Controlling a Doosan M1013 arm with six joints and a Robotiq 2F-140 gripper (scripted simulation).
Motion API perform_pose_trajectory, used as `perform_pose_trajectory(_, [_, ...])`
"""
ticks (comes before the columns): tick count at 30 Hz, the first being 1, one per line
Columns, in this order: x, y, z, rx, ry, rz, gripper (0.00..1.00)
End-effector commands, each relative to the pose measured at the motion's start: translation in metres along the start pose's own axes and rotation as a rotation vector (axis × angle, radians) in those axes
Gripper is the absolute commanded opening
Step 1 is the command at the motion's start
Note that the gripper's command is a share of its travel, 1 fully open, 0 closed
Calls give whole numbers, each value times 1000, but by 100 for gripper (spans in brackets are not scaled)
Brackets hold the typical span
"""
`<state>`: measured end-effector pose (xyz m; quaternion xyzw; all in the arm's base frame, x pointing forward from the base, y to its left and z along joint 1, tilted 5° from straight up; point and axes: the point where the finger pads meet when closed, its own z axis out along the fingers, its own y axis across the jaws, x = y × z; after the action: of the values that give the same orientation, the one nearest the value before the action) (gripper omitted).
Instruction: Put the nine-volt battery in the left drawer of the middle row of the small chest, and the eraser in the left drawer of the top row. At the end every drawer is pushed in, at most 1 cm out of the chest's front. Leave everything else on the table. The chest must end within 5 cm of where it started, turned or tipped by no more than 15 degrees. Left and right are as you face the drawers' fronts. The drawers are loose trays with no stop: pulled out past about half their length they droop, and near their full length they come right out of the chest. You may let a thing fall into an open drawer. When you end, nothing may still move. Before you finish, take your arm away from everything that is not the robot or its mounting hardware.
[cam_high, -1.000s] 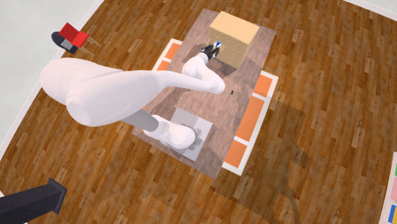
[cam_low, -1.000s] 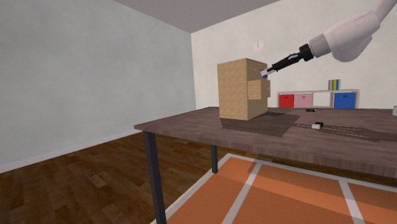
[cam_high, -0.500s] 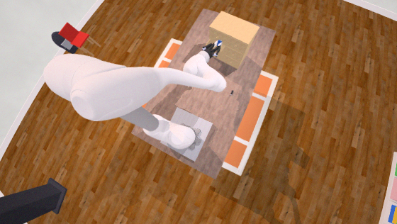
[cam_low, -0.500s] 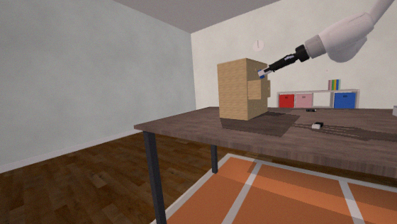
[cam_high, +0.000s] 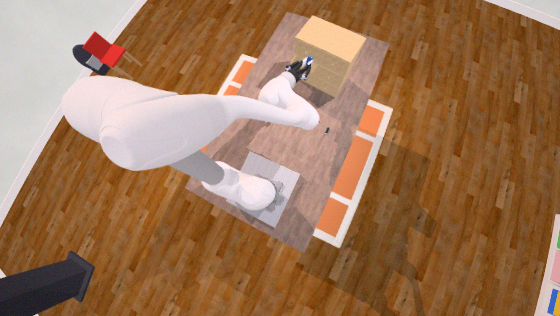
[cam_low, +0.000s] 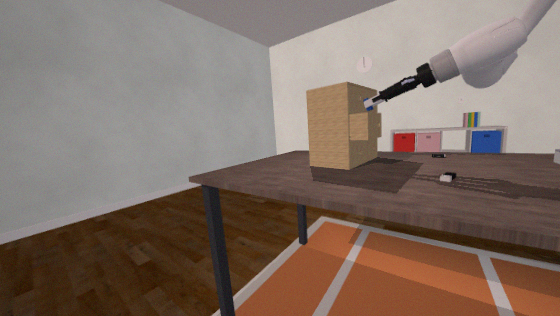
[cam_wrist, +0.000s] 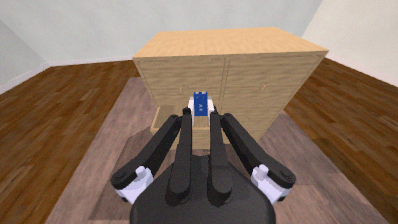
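The small wooden chest (cam_wrist: 230, 75) stands at the far end of the table; it also shows in the top and exterior views (cam_high: 330, 52) (cam_low: 340, 125). Its left drawer of the middle row (cam_wrist: 182, 124) is pulled partly out, as the side view (cam_low: 365, 126) also shows. My gripper (cam_wrist: 200, 102) (cam_low: 371, 102) is shut on the blue nine-volt battery (cam_wrist: 201, 104). It holds the battery in the air close to the chest's front, above the open drawer. A small white and black eraser (cam_low: 447, 176) lies on the table, well away from the chest.
A small dark object (cam_low: 438, 155) lies farther back on the table. The robot's base (cam_high: 260, 192) stands at the table's near end. A shelf with coloured bins (cam_low: 445, 140) stands by the far wall.
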<state>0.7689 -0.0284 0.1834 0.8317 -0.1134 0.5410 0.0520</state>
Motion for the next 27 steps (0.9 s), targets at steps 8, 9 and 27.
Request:
perform_pose_trajectory(8, [0, 0, 0, 0, 0, 0, 14])
perform_pose_trajectory(9, [0, 0, 0, 0, 0, 0, 14])
perform_pose_trajectory(27, [0, 0, 0, 0, 0, 0, 100])
